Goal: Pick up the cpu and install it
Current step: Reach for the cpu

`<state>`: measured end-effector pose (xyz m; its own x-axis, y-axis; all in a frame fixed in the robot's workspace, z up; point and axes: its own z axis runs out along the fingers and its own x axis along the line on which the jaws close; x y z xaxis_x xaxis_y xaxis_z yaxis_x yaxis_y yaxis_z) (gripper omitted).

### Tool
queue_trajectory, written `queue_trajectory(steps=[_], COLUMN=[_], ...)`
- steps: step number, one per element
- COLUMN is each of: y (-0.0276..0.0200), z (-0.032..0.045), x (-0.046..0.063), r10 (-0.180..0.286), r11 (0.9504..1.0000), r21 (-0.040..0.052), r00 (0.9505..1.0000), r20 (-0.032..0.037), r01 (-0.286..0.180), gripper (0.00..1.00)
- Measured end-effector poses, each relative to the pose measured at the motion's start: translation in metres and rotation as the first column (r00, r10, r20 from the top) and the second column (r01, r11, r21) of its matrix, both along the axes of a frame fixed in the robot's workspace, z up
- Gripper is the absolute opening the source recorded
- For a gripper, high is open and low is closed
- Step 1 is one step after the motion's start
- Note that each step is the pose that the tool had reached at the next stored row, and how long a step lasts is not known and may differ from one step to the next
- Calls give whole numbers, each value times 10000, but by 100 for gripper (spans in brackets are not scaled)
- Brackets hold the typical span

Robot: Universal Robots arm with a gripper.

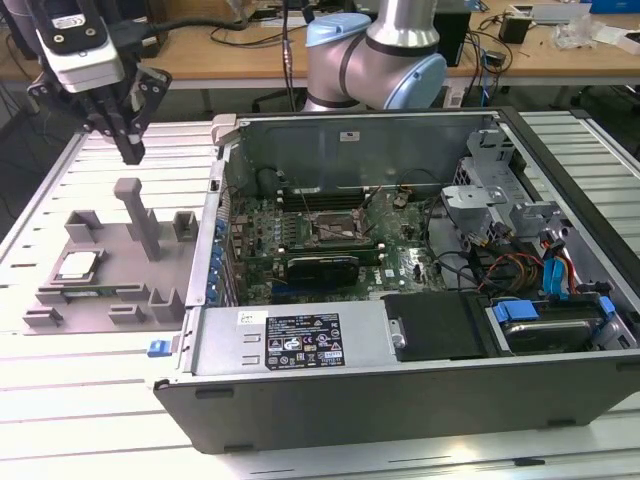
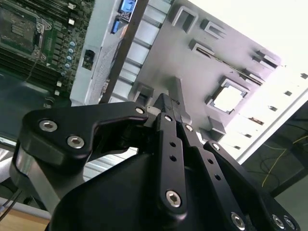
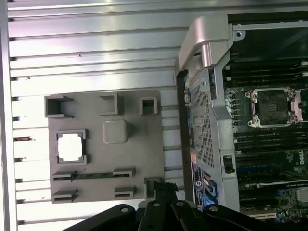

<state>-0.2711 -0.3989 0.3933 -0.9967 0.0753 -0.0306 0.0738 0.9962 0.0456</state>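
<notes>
Silver arm, pale blue joint caps, black screw-studded pincer, grey-white wrist housing

Tray sits on the counter at the exterior view's left, with the cpu in a pocket on its left side. Open computer case just right of it, socket mid-board. Tool hangs above the tray, upper left.

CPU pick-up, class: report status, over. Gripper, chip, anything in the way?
Gripper shut, empty, above the grey tray. The cpu sits in the tray, untouched. The tray's tall post stands beside the cpu, roughly under the gripper.
</notes>
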Motion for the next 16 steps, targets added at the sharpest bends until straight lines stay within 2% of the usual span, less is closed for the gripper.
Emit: queue_trajectory(steps=[9,16], y=[0,26], z=[-18,-196], x=[-179,-404], r10=[0,1], r11=[10000,10000], r21=[0,-1], r00=[10000,10000], r20=[13,14], r01=[0,-1], gripper=[11,11])
